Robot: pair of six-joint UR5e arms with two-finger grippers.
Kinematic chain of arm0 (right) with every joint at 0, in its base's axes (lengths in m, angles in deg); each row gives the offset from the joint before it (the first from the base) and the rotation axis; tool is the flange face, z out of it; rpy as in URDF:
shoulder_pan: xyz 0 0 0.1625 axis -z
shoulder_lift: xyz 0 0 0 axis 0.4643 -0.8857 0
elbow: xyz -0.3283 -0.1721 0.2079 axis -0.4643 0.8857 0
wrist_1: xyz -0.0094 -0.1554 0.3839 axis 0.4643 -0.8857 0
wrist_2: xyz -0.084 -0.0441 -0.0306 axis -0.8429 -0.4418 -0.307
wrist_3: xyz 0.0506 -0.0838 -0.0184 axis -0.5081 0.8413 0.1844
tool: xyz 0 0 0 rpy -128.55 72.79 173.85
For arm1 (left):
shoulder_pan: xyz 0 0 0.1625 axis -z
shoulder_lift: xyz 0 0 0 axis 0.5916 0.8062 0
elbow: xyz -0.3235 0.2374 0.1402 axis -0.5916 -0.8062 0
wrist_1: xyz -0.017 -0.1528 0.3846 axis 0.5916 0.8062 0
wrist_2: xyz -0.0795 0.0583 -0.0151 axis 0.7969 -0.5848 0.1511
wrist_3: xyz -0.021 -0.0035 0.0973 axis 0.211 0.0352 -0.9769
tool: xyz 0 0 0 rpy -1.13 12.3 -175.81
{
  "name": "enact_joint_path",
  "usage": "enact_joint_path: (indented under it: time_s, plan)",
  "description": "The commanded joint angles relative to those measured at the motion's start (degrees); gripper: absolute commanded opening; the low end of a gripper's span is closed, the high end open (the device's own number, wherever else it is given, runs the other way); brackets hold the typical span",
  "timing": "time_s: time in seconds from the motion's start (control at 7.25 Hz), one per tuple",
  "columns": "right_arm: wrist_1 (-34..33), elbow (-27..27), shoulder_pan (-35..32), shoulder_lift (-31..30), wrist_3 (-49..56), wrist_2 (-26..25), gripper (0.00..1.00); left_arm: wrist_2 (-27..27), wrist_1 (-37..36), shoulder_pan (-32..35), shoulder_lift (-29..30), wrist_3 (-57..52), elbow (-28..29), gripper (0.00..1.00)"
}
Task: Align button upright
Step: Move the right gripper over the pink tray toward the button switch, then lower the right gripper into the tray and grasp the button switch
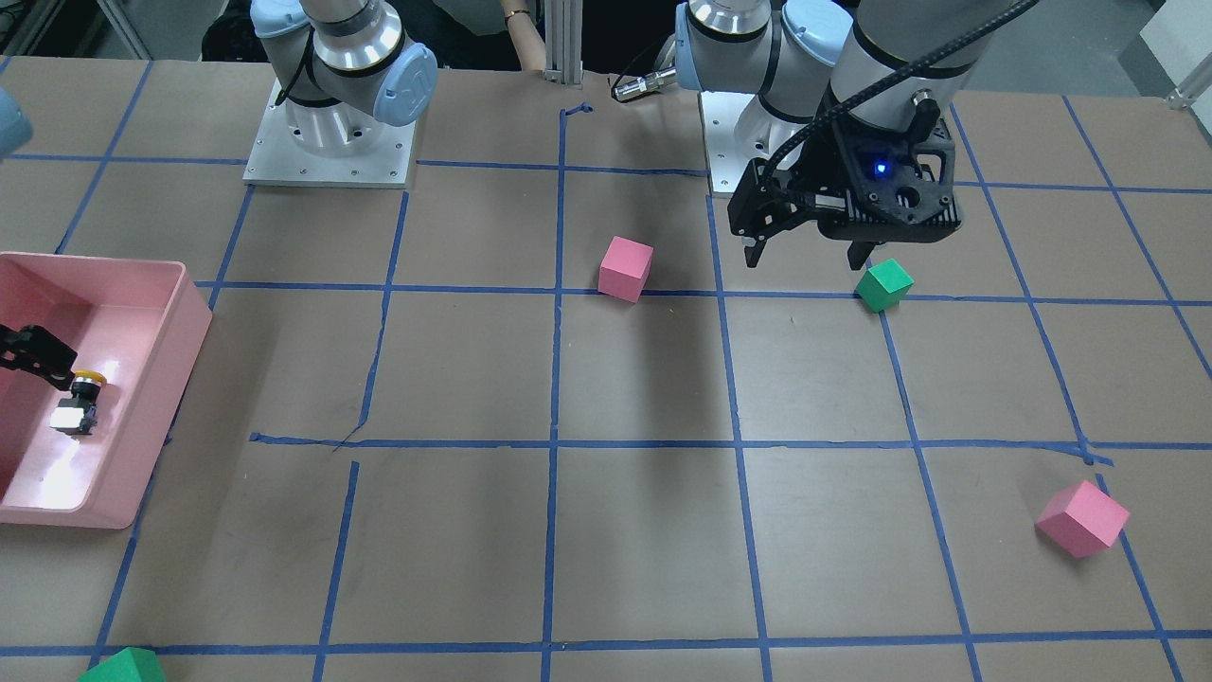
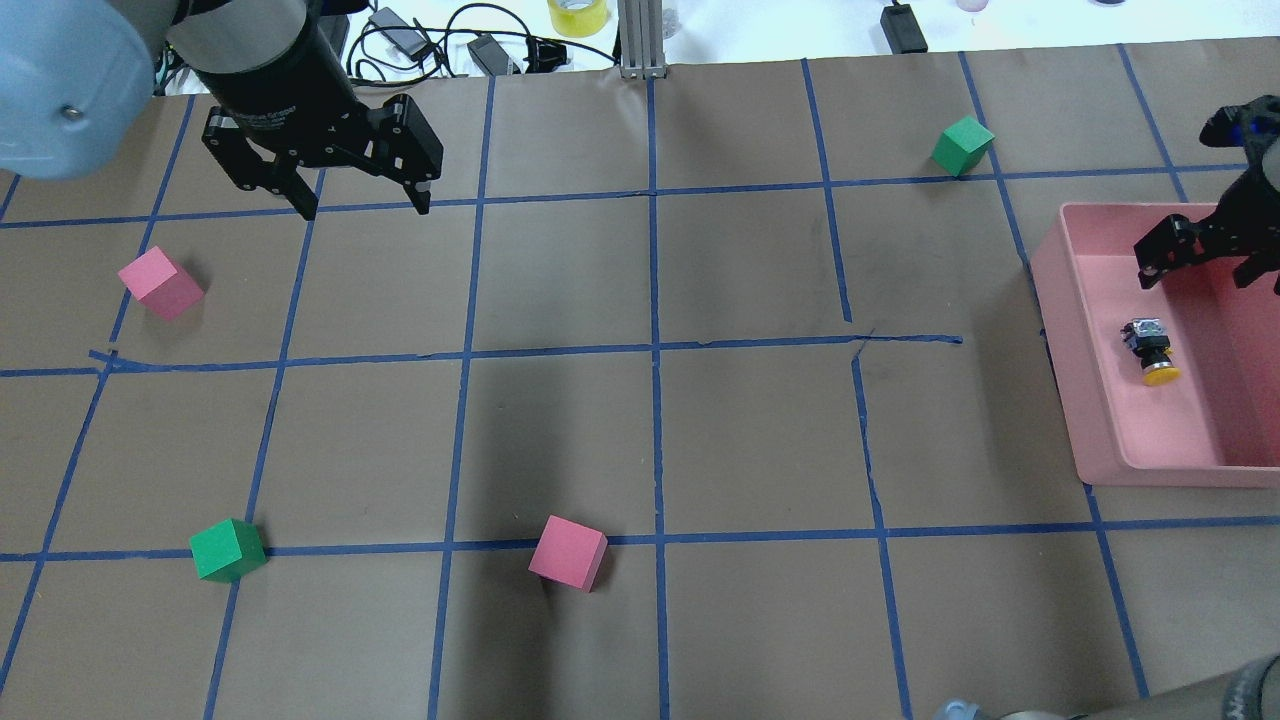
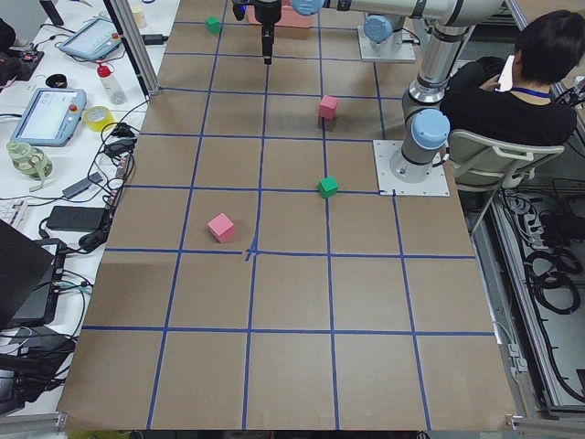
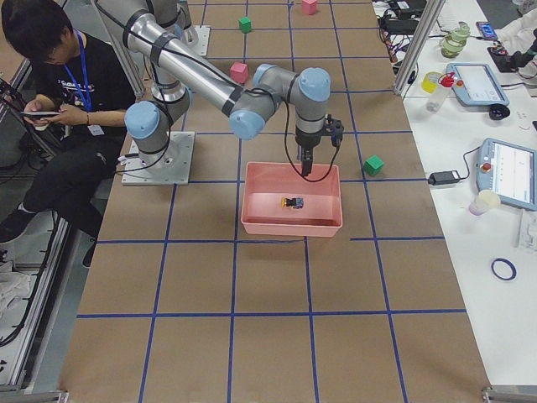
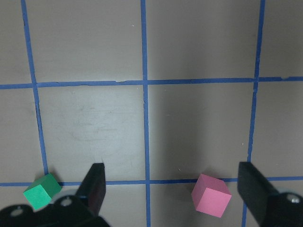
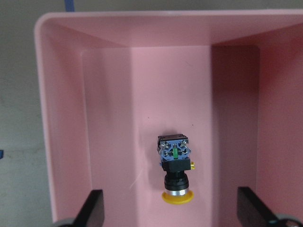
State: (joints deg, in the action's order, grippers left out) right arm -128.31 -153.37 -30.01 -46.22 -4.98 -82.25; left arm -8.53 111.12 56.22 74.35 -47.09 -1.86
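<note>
The button lies on its side on the floor of the pink bin, yellow cap toward the robot and square base away. It also shows in the front view and the right wrist view. My right gripper is open and empty, hanging above the bin over its far part, clear of the button. In the right wrist view the button lies between the two fingers. My left gripper is open and empty above the table at the far left.
Pink cubes and green cubes lie scattered on the brown table with its blue tape grid. The bin's walls surround the button. No cube sits just under the left gripper.
</note>
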Motion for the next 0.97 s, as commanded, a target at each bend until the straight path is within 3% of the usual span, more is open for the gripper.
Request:
enact_joint_path:
  time_s: [0.0,0.14,0.83]
  plan:
    - [-3.7,-1.3,1.2,4.0,0.2,0.0,0.98,1.0,0.0,-0.6,0.0,0.0,0.0,1.0]
    - [-6.3,-1.6,1.1,5.5,0.2,0.0,0.98,2.8,0.0,-1.5,-0.1,0.0,-0.1,1.0]
    - [-7.4,-3.2,1.2,6.6,0.2,0.0,0.99,2.1,0.1,-1.4,-0.1,0.1,-0.1,1.0]
